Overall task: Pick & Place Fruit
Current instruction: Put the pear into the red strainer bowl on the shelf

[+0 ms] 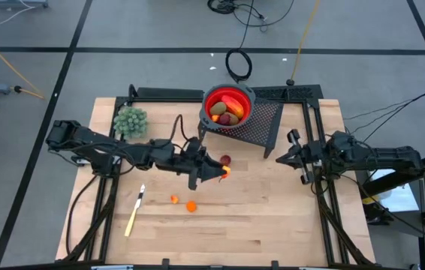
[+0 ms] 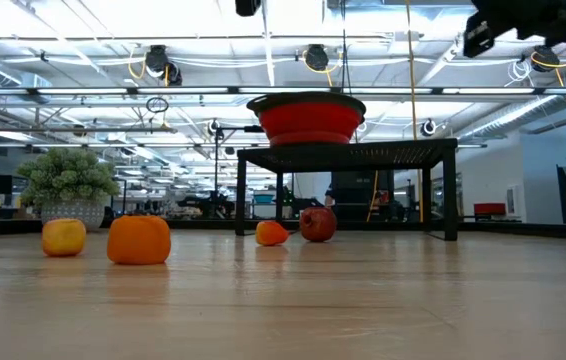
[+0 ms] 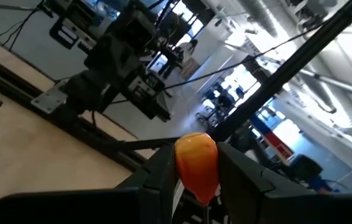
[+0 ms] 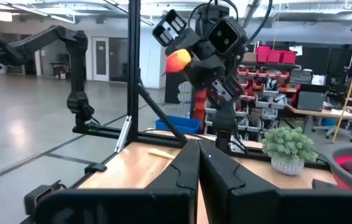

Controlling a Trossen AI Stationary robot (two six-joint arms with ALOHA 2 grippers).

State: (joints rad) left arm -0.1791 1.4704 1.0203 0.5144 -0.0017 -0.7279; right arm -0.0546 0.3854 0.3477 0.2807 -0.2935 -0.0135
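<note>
Left gripper grips an orange fruit raised above the table; right gripper, fingers closed and empty, moves beside the rack.

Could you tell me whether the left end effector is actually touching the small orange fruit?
Touching. In the left wrist view, the left end effector has its two fingers pressed against both sides of the orange fruit, with no gap showing.

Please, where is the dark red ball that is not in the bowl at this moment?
In the high view the dark red ball lies on the table near its middle, just in front of the black mesh stand, beside the left gripper.
</note>
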